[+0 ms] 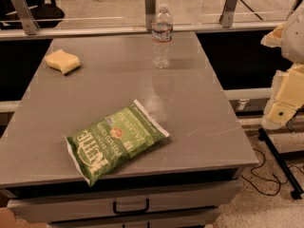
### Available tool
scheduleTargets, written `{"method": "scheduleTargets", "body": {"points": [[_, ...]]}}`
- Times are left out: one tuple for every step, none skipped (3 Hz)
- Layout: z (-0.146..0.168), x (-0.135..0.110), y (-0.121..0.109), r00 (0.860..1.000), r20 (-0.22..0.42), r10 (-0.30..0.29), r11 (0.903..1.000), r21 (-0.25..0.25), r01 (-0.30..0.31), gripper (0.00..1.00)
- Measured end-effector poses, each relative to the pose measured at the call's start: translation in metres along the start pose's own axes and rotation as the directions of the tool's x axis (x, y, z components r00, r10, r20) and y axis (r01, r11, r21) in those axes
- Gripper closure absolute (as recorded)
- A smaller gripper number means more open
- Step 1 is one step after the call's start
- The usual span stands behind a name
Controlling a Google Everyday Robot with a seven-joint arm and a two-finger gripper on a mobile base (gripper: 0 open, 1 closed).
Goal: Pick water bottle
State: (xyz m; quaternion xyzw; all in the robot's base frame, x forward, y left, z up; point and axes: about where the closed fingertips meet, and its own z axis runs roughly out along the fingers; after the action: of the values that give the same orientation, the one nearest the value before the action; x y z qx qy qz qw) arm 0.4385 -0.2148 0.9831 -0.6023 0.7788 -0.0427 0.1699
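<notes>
The claw (284,96) is hanging beside the desk (199,108), wide open. It should be grabbing the standing water bottle (162,39) around its middle.

Warm, dim light puts a pale sheen on the table (204,127), with a faint reflection below the water bottle (162,37) at the table's far edge; the gripper (284,99), right of the table, glows bright.

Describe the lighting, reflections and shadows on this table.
Camera view: warm, soft light; the glossy table mirrors the water bottle as a faint streak in front of its base; the chip bag casts only a soft shadow at its near edge; the gripper sits at the right edge, off the table.
</notes>
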Motion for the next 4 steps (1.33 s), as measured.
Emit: {"method": "scheduleTargets", "body": {"points": [[0.000, 0.000, 0.000, 1.000, 0.000, 0.000, 1.0000, 0.000, 0.000, 0.00], [0.009, -0.006, -0.013, 0.999, 0.043, 0.014, 0.9998, 0.010, -0.015, 0.00], [0.033, -0.033, -0.052, 0.986, 0.162, 0.024, 0.9984, 0.048, -0.032, 0.00], [0.055, -0.077, -0.105, 0.954, 0.301, 0.017, 0.9927, 0.109, -0.052, 0.00]]}}
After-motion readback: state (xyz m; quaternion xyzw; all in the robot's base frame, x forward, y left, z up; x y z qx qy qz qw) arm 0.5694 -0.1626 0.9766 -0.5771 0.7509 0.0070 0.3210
